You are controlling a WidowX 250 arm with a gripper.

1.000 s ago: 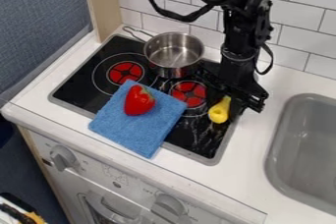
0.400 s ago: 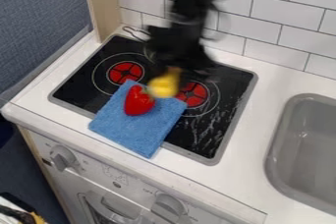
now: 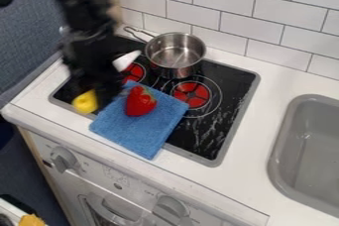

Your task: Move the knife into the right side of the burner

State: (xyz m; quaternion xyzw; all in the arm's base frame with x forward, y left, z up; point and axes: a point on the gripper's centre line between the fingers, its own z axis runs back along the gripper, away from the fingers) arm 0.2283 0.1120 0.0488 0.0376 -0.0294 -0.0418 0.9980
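over the left part of the stove top [image 3: 205, 138], near its front left corner, the black gripper [image 3: 100, 85] hangs blurred, its jaws pinching the knife [image 3: 86, 102]. the yellow handle sticks out on the front side, the white blade points toward the pot [image 3: 176, 70], which stands by the back edge. a blue cloth [image 3: 138, 132] lies across the front edge, with a red strawberry [image 3: 140, 103] on it.

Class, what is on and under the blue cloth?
A red strawberry sits on the cloth, which overlaps the stovetop and counter; anything else beneath it is covered and cannot be seen.
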